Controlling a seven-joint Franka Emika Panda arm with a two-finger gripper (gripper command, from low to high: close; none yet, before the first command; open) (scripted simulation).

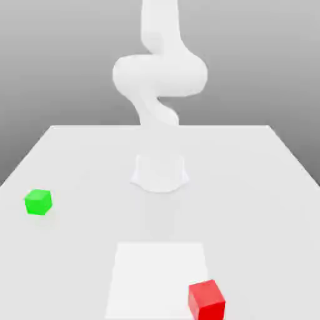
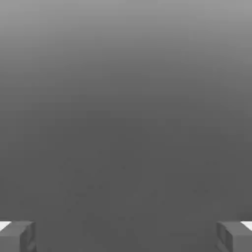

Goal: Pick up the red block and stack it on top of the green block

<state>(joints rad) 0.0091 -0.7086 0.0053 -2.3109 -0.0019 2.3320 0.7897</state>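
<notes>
Tool [image 2: 126, 236] spread wide, gripping nothing. Red block [image 1: 206, 299] at five o'clock on the tabletop [image 1: 250, 187]; green block [image 1: 38, 202] at nine o'clock, well apart.

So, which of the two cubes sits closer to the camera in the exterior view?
The red block. It sits low at the front of the table, toward the exterior view's right; the green block lies farther back, on the left.
</notes>
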